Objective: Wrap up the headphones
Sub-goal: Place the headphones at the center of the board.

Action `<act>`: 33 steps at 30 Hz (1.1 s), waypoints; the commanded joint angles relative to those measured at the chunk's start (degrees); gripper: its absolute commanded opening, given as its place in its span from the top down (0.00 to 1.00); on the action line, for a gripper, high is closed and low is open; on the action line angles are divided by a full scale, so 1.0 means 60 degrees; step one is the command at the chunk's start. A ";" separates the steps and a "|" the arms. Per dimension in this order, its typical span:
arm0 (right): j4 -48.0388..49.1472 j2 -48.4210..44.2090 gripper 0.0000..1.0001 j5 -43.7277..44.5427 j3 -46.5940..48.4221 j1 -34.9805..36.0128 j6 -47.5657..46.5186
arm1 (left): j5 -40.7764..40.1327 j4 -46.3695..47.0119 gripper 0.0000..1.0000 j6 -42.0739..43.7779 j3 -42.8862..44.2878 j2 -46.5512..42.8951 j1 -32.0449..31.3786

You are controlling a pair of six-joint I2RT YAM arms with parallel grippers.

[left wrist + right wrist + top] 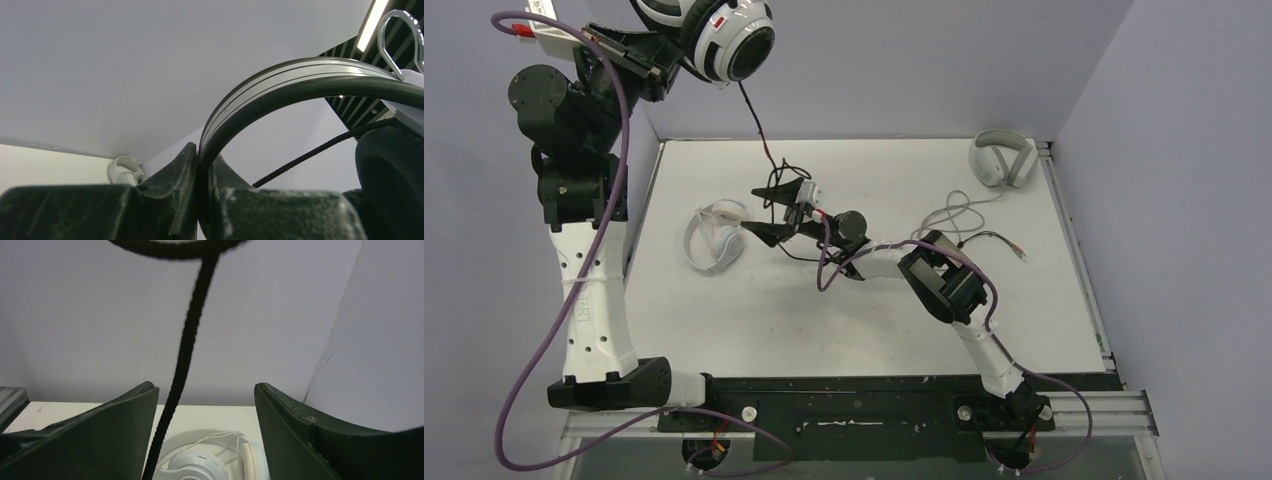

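Two arm bases sit at the bottom edge of the top view, with the white tabletop (pixel 874 310) beyond them.

Centre of frame: the right fingers (pixel 774 232) are spread wide and hold nothing. The black cable (pixel 754 120) hangs down between them. In the right wrist view it runs just beside the frame-left finger (pixel 135 405), and we cannot tell whether it touches.

Left of centre: the small white pair (pixel 714 240) lies on the tabletop, just beyond the right fingers, with its thin cable bunched on top.

Upper right: a grey over-ear pair (pixel 1002 160) rests by the far wall, its grey cable (pixel 959 215) trailing toward the centre. It is not part of this job.

Upper left, well above the tabletop: the left fingers (pixel 659 65) are clamped narrow on the headband (pixel 280 80) of the black-and-white headset (pixel 734 40). The earcups hang free.

Handling, in our judgement: the headband is stiff and takes a firm pinch well, so the present hold is sound. The cups look bulky but not heavy. The black cable is thin and limp and will sag and swing. It should be pinched where it passes between the right fingers, then led round the band. Hard tugs risk straining the cable where it enters the cup.
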 commanded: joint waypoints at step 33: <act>-0.1290 -0.7387 1.00 0.6068 -1.1084 -0.3814 0.1371 | -0.0114 -0.0135 1.00 -0.1161 0.4115 0.2525 0.3642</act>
